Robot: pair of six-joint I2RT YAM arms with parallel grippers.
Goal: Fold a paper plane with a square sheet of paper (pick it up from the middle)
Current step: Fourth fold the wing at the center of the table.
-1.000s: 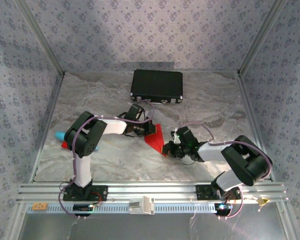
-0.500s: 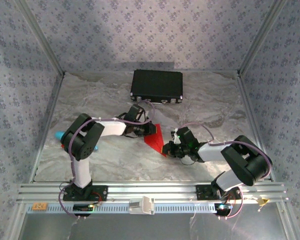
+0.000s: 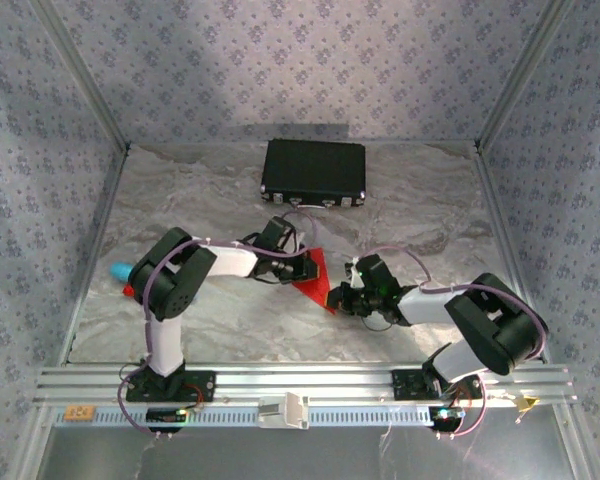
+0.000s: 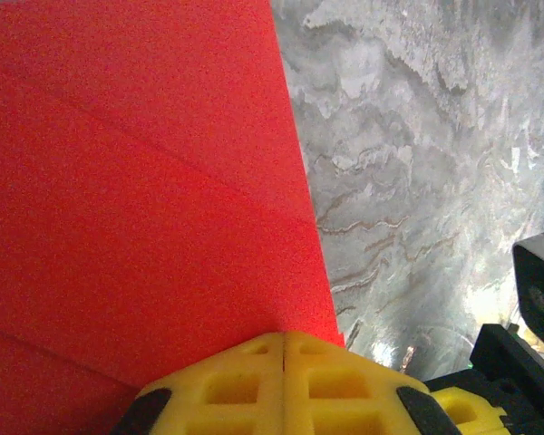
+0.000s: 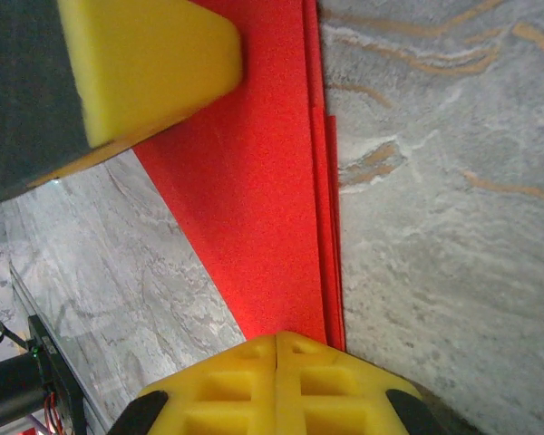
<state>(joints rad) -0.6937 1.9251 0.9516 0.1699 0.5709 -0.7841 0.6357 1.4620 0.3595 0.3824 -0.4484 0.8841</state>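
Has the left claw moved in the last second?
Yes. The left claw has slid slightly right and toward the near edge of the table, a little farther from the black case, with its tips at the red paper.

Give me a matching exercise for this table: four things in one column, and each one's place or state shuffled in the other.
1 black case
2 red paper
3 turquoise object
4 right pincer

A at the left edge of the table
B shut on the paper's tip
C at the far side of the table
D in the middle of the table

Pairs: 1-C, 2-D, 3-A, 4-B
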